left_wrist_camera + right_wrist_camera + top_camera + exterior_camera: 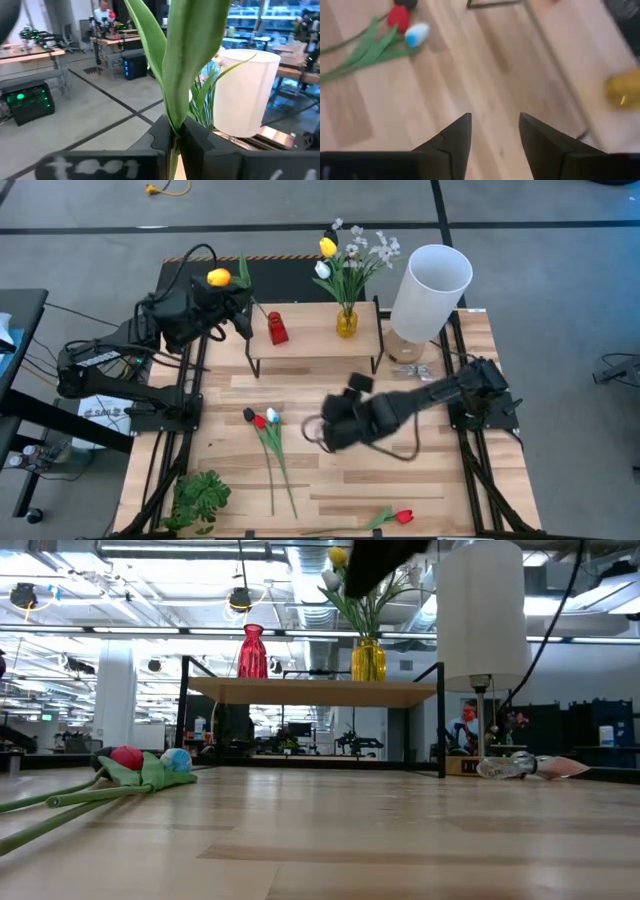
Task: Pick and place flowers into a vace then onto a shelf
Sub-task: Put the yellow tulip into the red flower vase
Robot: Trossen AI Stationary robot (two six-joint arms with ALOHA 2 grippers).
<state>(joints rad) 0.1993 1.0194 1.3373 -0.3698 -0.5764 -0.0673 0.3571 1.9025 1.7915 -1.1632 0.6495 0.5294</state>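
Nearest the front edge, a red tulip [402,517] lies alone, while three tulips [262,420] lie in a bunch, stems running toward that edge and heads toward the shelf [310,335], just left of the right gripper [318,430], which hovers over mid-table with its fingers apart and empty, so the right arm is likely the nearer one for them. Farther back, the left gripper [243,308] is clamped on the stem of a yellow tulip [218,277], holding it up just left of the red vase [277,328], which stands on the shelf with the stem's lower end in it. Beside it on the shelf, the yellow vase [346,322] already holds a yellow tulip, a white one and white blossoms.
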